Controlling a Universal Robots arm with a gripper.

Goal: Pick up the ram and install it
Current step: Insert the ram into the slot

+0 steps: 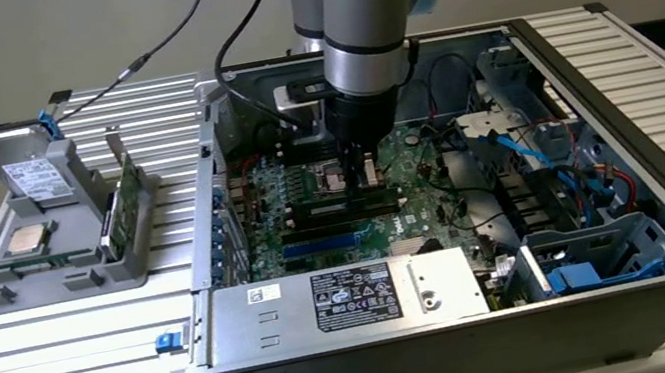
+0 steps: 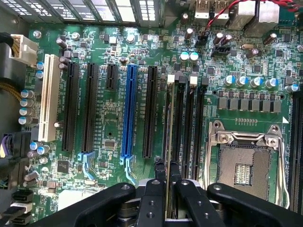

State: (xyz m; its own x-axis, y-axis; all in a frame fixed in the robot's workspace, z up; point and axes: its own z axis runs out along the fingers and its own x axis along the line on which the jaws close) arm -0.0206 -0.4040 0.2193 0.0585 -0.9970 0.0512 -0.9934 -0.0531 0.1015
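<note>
Inside the case (image 1: 471,366), over the motherboard (image 2: 109,118), the hand (image 2: 167,170) is clamped on the ram (image 2: 170,118), edge-on above the slots (image 2: 189,123) beside the socket (image 2: 244,165). Likely the installing step; seating demands exact alignment.

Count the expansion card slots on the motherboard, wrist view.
6, side by side: a white slot, two long black slots, a short black slot, a blue slot, another long black slot nearest the ram. The end effector may hide more.
</note>
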